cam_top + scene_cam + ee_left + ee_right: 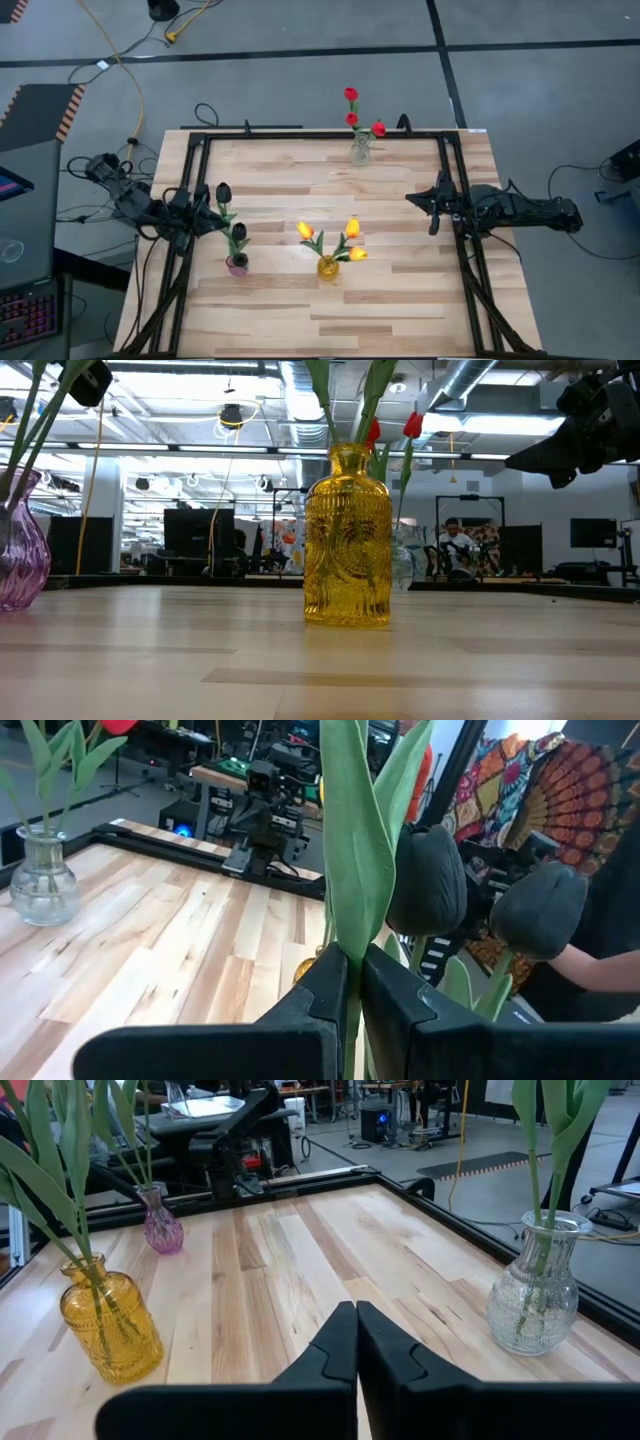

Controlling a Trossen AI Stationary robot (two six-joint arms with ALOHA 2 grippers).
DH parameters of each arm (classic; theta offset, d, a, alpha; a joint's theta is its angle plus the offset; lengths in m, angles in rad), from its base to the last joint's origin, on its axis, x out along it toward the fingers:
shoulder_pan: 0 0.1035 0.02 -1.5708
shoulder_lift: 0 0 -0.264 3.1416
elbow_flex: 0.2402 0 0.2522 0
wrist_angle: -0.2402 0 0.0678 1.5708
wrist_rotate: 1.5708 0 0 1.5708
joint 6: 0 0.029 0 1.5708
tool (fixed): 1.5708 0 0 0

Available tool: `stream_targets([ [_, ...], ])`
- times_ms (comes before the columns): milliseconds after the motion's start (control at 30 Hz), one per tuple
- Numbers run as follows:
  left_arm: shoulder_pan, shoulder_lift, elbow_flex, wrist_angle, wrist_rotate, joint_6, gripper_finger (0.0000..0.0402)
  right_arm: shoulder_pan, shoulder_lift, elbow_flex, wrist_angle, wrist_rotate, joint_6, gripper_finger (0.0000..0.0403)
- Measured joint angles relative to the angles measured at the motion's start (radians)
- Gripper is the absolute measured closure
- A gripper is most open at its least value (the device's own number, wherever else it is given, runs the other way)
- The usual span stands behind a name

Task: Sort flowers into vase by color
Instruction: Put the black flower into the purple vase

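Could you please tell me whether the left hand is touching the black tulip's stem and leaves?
Touching. In the left wrist view the left hand is shut on the black tulip's green leaf and stem, which rise straight from between its closed fingers with no gap.

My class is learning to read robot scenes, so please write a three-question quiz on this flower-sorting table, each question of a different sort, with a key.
1. True or false: the yellow vase holds the red tulips.
2. Multiple choice: what is the left gripper shut on? A) the rim of the pink vase B) a black tulip, by its stem and leaf C) nothing
3. Short answer: which vase stands at the table's far edge, and where is the right gripper?

Key
1. False; it holds the yellow-orange tulips.
2. B
3. The clear vase; the right gripper is at the table's right side, fingers shut and empty.
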Motion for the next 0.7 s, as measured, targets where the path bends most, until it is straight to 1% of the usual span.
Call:
stream_targets([
  [167, -0.020, 0.000, 0.000, -0.003, -0.015, 0.022, 0.0391, 0.000, 0.000, 0.000, 0.000, 0.000, 0.000, 0.0369],
  [400, -0.036, 0.003, 0.000, -0.015, -0.065, 0.040, 0.0391, 0.000, 0.000, 0.000, 0.000, 0.000, 0.000, 0.0374],
  [567, -0.051, 0.041, 0.000, -0.018, -0.069, 0.032, 0.0391, 0.000, 0.000, 0.000, 0.000, 0.000, 0.000, 0.0371],
  [700, -0.071, 0.088, 0.000, -0.019, -0.100, 0.016, 0.0391, 0.000, 0.000, 0.000, 0.000, 0.000, 0.000, 0.0372],
])
